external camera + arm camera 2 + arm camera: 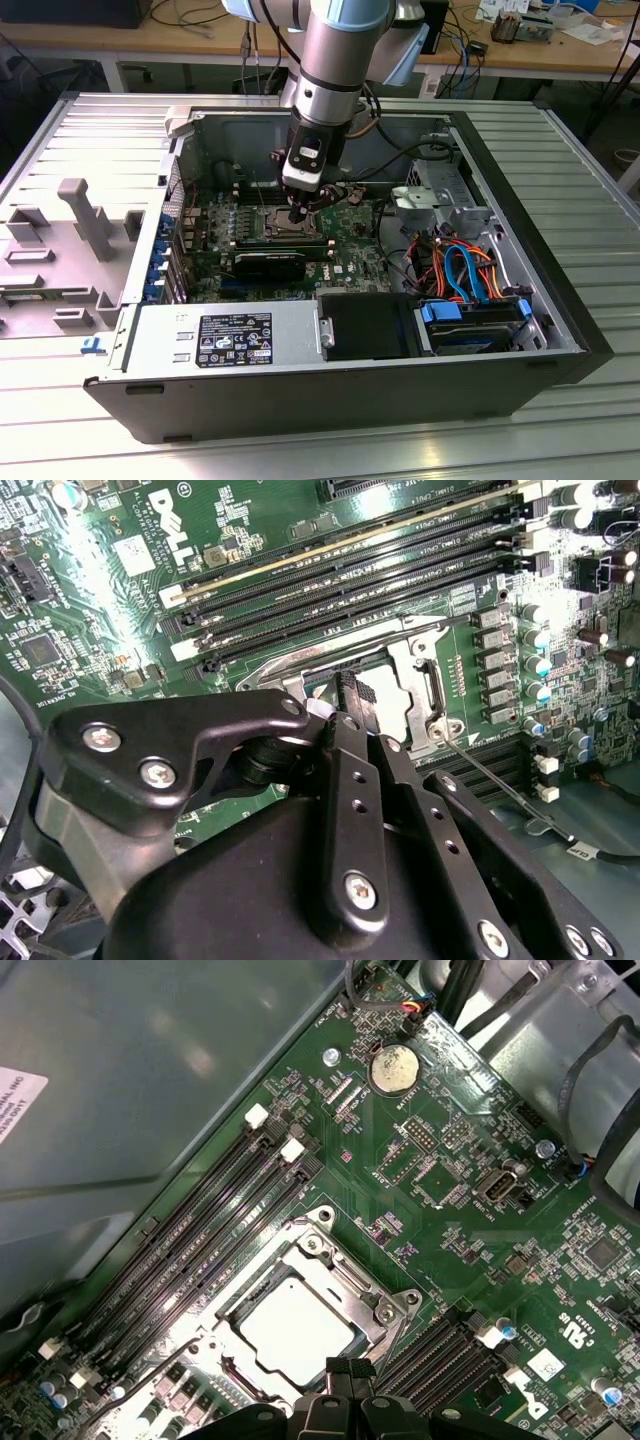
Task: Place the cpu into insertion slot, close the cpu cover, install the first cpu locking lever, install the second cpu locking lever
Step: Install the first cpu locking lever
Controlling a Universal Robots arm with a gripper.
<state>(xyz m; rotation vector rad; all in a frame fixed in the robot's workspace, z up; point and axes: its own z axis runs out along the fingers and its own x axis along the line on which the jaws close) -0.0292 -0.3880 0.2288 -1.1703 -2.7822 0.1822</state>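
Robotics lab, open computer case (330, 390) on ribbed metal table (560, 440), cluttered workbenches (180, 40) behind

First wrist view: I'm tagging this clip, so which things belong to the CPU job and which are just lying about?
Job: cpu, seated; cover framing it; gripper at the cover's edge.
Lying about: memory slots, coin battery, cables.

You've got a white logo (172, 525) printed on the green board (60, 610) in the second wrist view, with a white sticker (131, 554) just beside it. There's a black label (235, 337) on the grey power supply (160, 345) and a white label (15, 1100) on the case wall (150, 1050); their fine print can't be made out.
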